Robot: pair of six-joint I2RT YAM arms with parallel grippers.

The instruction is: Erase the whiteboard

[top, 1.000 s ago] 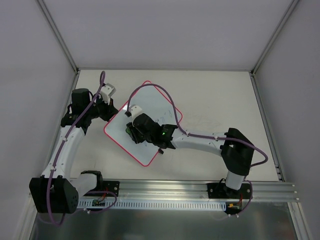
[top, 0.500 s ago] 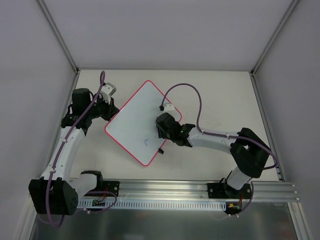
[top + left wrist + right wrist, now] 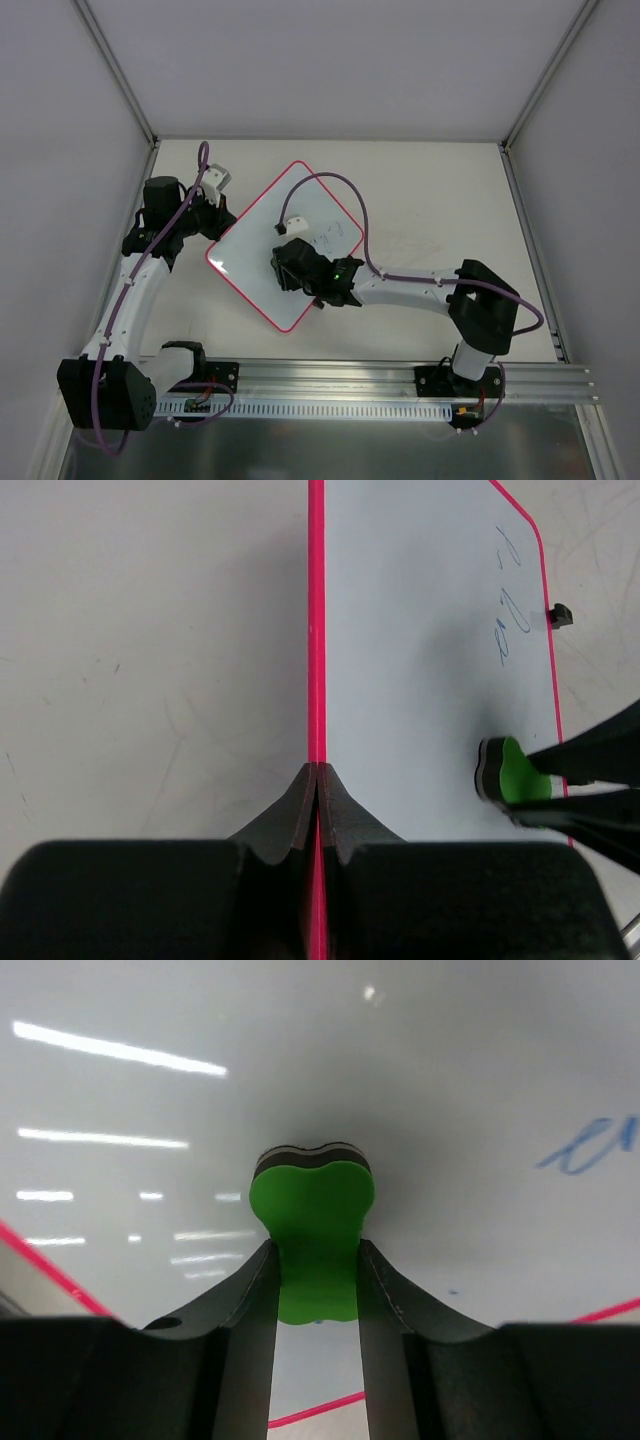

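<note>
Since the prior frame, the right gripper [image 3: 288,268] has shifted from the right edge of the whiteboard [image 3: 262,238] to its lower middle, jaws pinching a green eraser [image 3: 312,1200] against the surface. Blue handwriting [image 3: 510,610] lies beyond the eraser, near a black clip [image 3: 561,614]. The whiteboard is held tilted directly under that gripper, its left rim clamped in the closed left gripper [image 3: 317,780].

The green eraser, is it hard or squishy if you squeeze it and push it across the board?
Probably squishy: the eraser narrows where the right gripper pinches it and bulges beyond that. Likely light foam. Its dark pad side should glide easily on the glossy whiteboard.
</note>
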